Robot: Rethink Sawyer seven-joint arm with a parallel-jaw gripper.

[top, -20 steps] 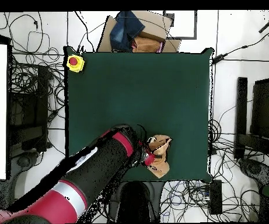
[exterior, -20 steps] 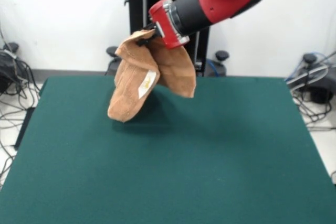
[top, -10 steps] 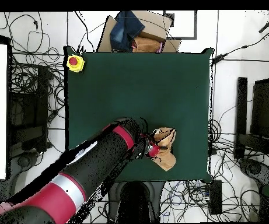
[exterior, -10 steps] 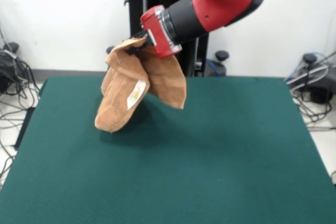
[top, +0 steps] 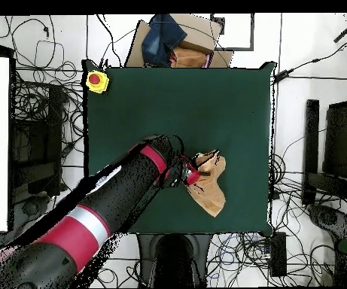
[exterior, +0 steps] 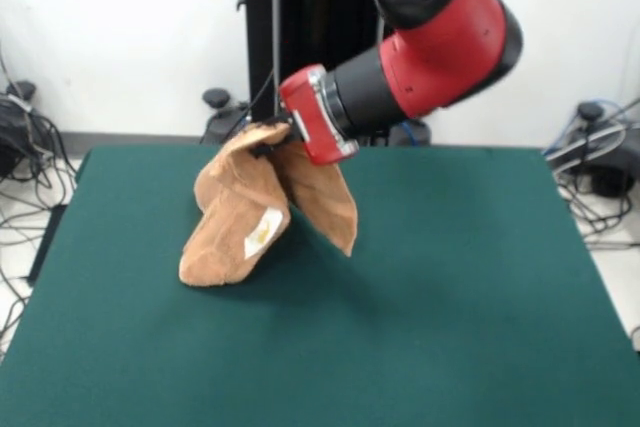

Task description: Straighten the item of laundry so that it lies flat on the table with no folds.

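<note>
The orange-tan towel (exterior: 240, 217) hangs bunched and folded from my gripper (exterior: 272, 137), its lower end touching the dark green table (exterior: 420, 307) at the left-middle. A white label with yellow print (exterior: 262, 233) shows on the hanging fold. My gripper is shut on the towel's top edge, with the red and black arm coming in from the upper right. In the overhead view the towel (top: 208, 188) lies crumpled beside the gripper (top: 194, 170), near the table's (top: 176, 98) lower right part.
A yellow box with a red button (top: 96, 80) sits at the table's corner in the overhead view. A cardboard box with clothes (top: 178, 41) lies beyond the table's top edge. Cables and equipment surround the table on the floor.
The gripper has come down and toward the table's middle with the towel. The towel's lower end now rests on the table instead of hanging free.
</note>
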